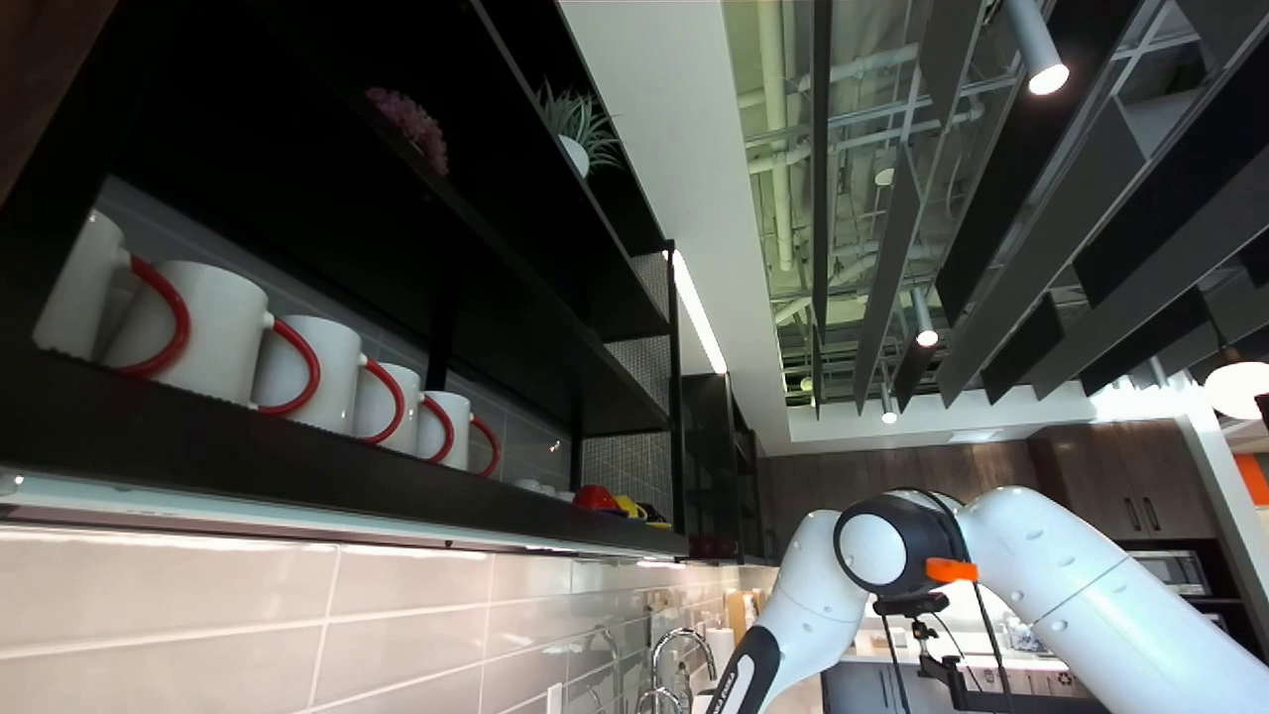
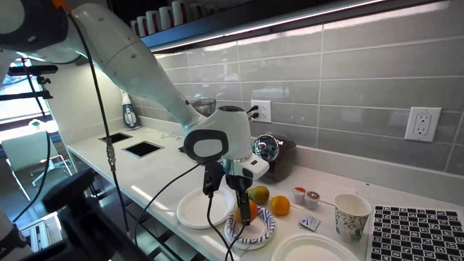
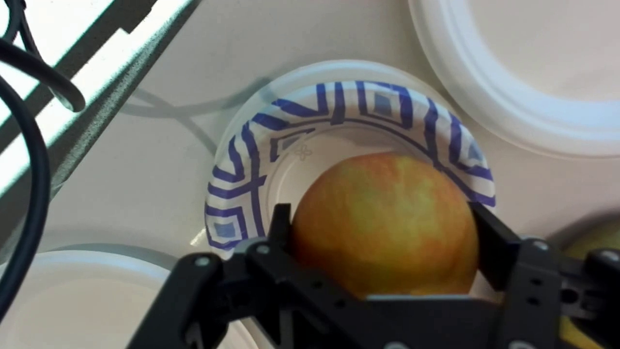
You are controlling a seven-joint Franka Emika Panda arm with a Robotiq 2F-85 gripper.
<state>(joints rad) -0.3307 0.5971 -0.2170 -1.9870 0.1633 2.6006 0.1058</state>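
A red-and-yellow apple [image 3: 387,228] fills the space between the black fingers of my gripper [image 3: 380,208] in the wrist view, with a pad against each side. Below it is a white paper bowl [image 3: 242,189] with a blue-purple pattern, and another white rim shows underneath that bowl. In an exterior view the apple [image 2: 253,211] sits at or just over the bowl [image 2: 266,226], partly hidden by a finger; whether it touches the bowl I cannot tell. Close by lie a green pear [image 2: 259,194] and an orange [image 2: 280,205].
White plates [image 2: 204,210] [image 2: 311,250] flank the bowl. To the right stand creamer cups [image 2: 305,197], a paper cup [image 2: 351,217] and a checkered board [image 2: 417,232]. Cables [image 3: 36,160] hang near the counter edge. Mugs [image 1: 218,327] line a shelf above.
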